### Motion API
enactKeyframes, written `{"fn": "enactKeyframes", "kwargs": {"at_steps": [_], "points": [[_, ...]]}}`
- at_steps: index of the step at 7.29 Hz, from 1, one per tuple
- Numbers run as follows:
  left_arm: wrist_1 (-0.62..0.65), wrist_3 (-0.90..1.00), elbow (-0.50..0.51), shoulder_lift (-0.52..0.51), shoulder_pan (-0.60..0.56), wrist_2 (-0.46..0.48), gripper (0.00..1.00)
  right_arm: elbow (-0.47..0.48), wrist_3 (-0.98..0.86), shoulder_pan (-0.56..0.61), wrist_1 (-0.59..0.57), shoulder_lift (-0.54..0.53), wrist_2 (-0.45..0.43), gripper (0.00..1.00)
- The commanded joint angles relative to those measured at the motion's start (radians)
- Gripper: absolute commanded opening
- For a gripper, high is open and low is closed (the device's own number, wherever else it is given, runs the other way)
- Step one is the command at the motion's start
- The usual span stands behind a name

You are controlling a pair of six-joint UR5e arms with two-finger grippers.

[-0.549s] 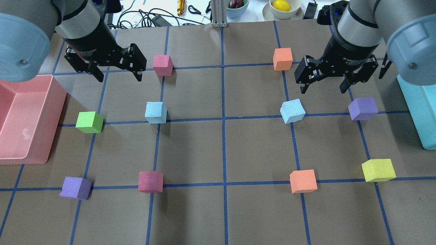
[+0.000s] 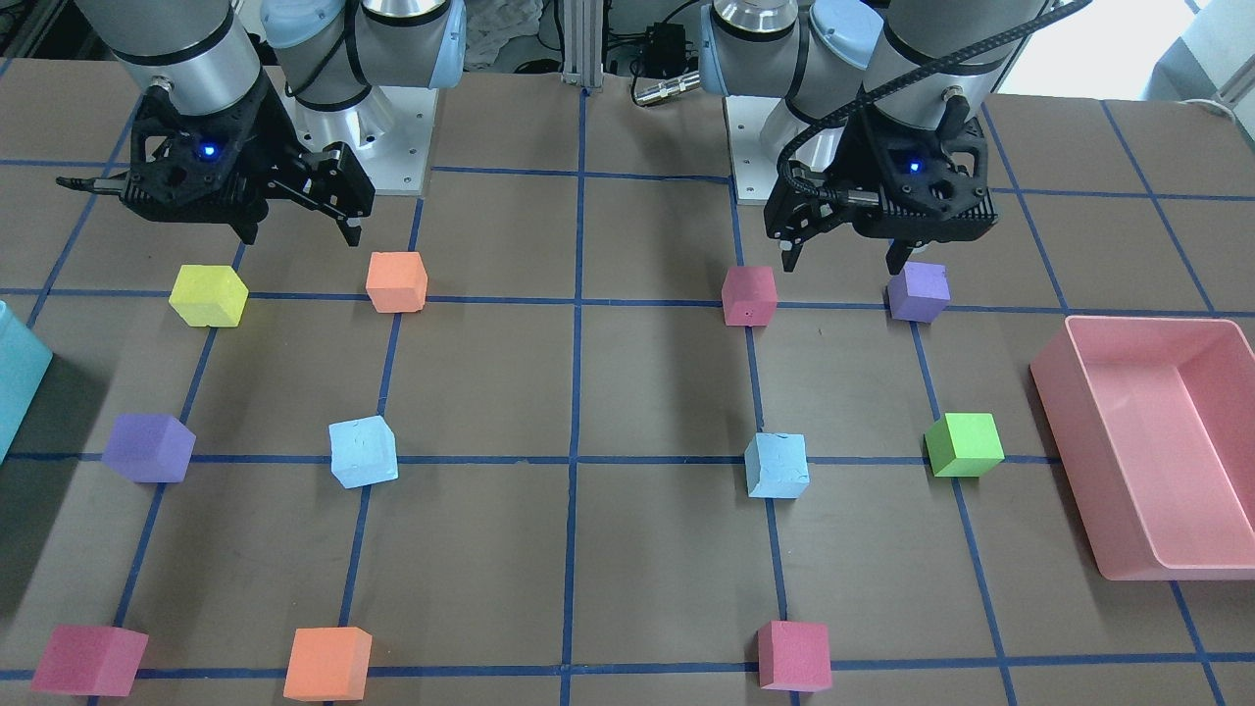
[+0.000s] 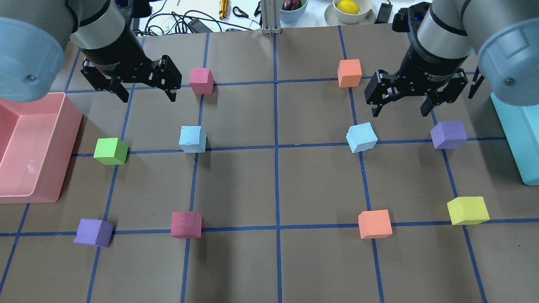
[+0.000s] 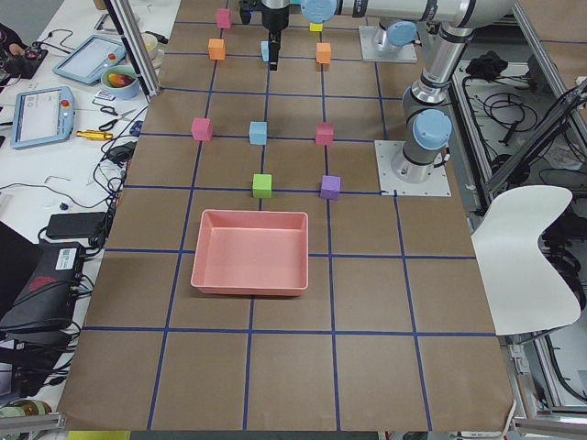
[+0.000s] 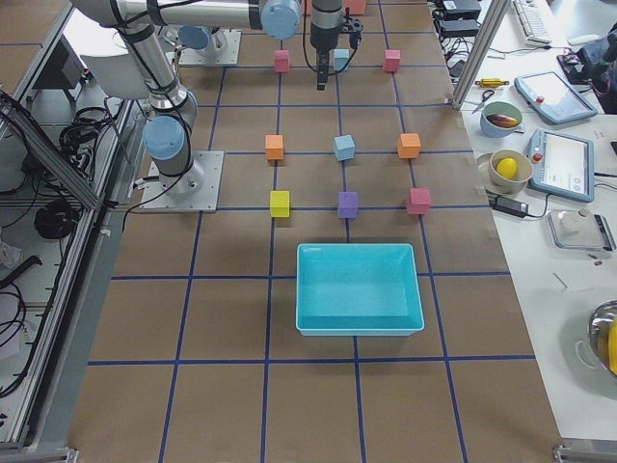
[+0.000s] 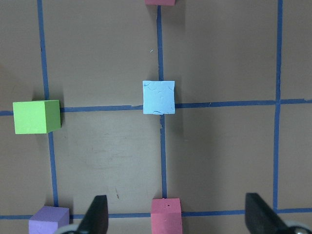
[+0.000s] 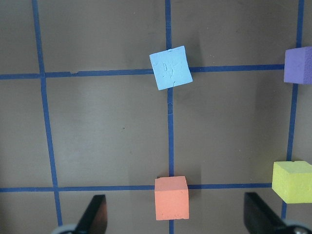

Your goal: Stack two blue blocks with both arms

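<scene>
1. Blue blocks: left block (image 3: 193, 139), right block (image 3: 361, 137) flat on table (image 3: 236, 189), well apart.
2. Left gripper (image 3: 148, 99), right gripper (image 3: 399, 113): jaws wide apart, empty, hovering nearby.
3. Risk: right block sits skewed; fingers could clip a corner.

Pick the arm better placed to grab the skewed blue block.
Right. The right gripper hangs open close to the skewed blue block; the left gripper is far across, nearer the other, square-set blue block.
</scene>
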Motion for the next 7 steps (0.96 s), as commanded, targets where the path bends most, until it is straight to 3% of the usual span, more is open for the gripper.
{"fn": "enactKeyframes", "kwargs": {"at_steps": [1,7], "points": [[-0.001,0.0,0.0,0.002,0.001,0.0,1.0,0.002,-0.002,0.0,0.0,0.001,0.005,1.0],[0.019,-0.004,-0.014,-0.027,0.002,-0.007,1.0,0.009,-0.003,-0.011,-0.002,0.019,-0.013,1.0]]}}
